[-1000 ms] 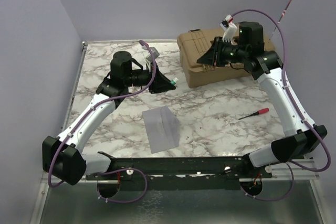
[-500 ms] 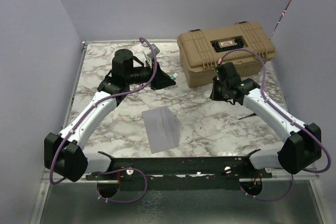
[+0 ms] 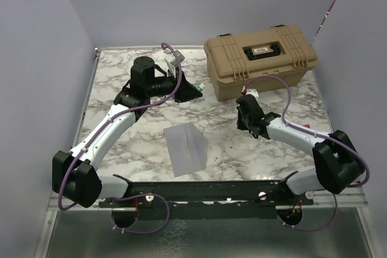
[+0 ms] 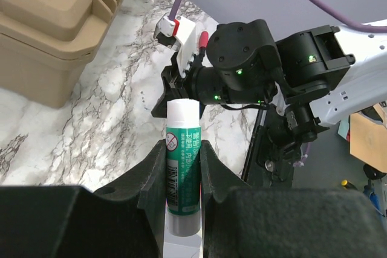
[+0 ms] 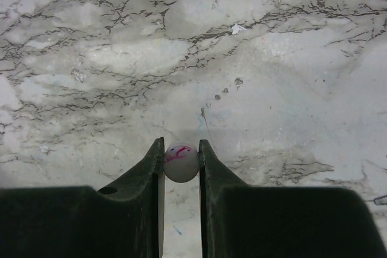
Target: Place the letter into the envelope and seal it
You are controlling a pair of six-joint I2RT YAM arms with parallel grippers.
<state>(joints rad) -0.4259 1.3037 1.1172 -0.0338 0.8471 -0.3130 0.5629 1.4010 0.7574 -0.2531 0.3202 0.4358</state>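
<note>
So the left claw is clamped round a green-label glue stick, held up off the counter just left of the tan toolbox. The right claw is pinched on a small white round bit with red smears, low over the marble in front of the toolbox; could be the stick's cap, can't tell. The blue-grey envelope lies flat, well apart from the toolbox on its near-left side, between the two arms. No sign of the letter in any view, so my guess is it's tucked inside and this is the sealing part. To do it well I'd drop the white bit out of the way first, so the right claw can pin the envelope body. Then bring the stick down tip-first onto the flap edge, light pressure, one even swipe along it, or the thin paper will slide or wrinkle. Can't tell from above if the flap is open, so check that first
</note>
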